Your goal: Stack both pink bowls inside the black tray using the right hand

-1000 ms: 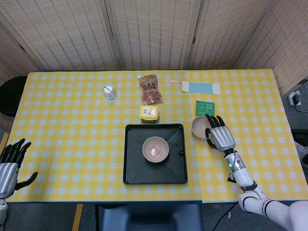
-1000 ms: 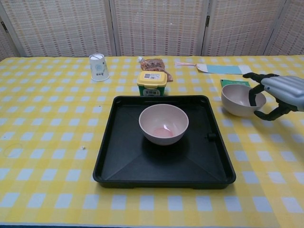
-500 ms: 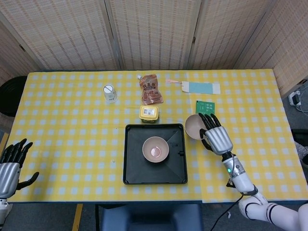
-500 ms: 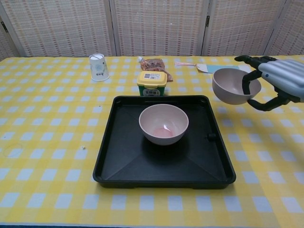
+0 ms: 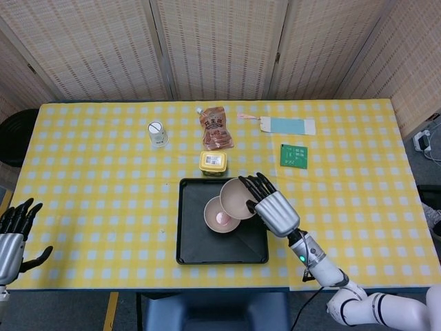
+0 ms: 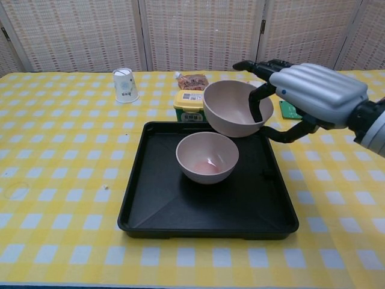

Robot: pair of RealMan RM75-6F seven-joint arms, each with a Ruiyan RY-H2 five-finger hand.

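Observation:
A pink bowl (image 5: 220,215) (image 6: 206,158) stands upright in the middle of the black tray (image 5: 193,245) (image 6: 240,211). My right hand (image 5: 275,208) (image 6: 313,95) holds the second pink bowl (image 5: 236,197) (image 6: 233,109) by its rim, in the air above the tray and just right of the first bowl, tilted slightly. My left hand (image 5: 14,234) hangs at the table's left front corner, fingers spread, holding nothing.
Behind the tray stands a yellow-lidded tub (image 5: 213,163) (image 6: 192,105). Further back are a brown snack pouch (image 5: 216,128), a white cup (image 5: 158,134) (image 6: 124,85), a blue card (image 5: 288,125) and a green packet (image 5: 293,156).
My right hand lifted the second bowl off the table at the tray's right and carried it left, over the tray beside the first bowl. The left hand stayed put.

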